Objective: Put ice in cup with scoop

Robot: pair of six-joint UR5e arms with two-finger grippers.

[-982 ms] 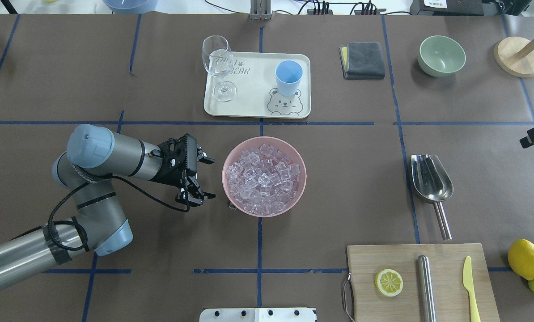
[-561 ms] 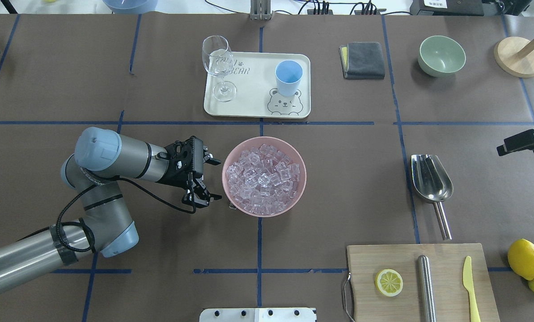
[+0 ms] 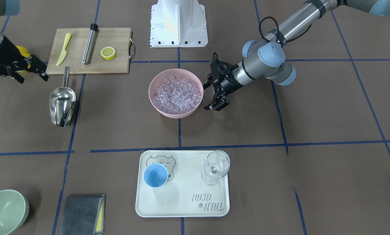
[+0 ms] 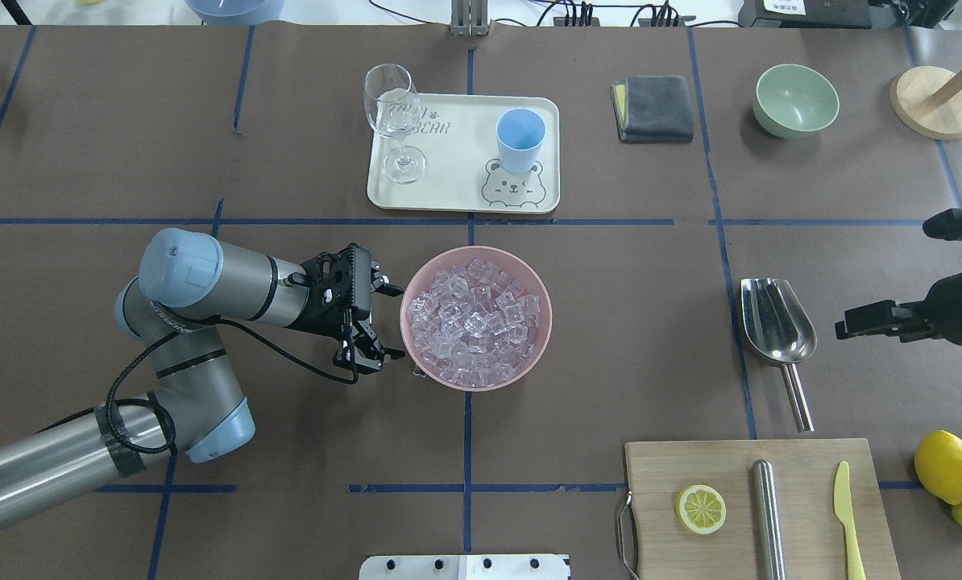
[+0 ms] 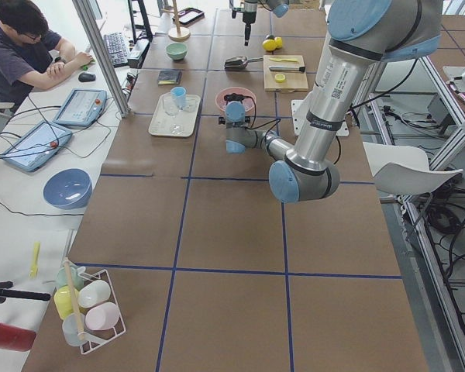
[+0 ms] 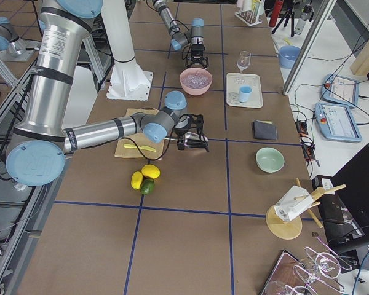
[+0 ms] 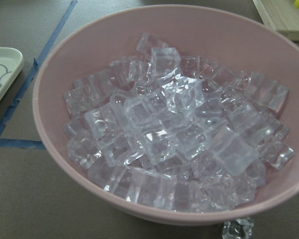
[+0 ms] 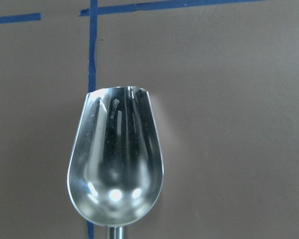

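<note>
Use your right gripper [image 4: 888, 278]: spread, empty | scoop [image 4: 777, 321] just to its left, handle running rearward | left gripper [image 4: 390, 320]: spread, empty, much farther off.

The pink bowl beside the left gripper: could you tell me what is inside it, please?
The pink bowl holds a heap of clear ice cubes, nearly to its rim. Its floor is covered by them, so anything underneath cannot be seen.

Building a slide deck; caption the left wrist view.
Pink bowl heaped with clear ice cubes, one stray cube lying outside it.
</note>
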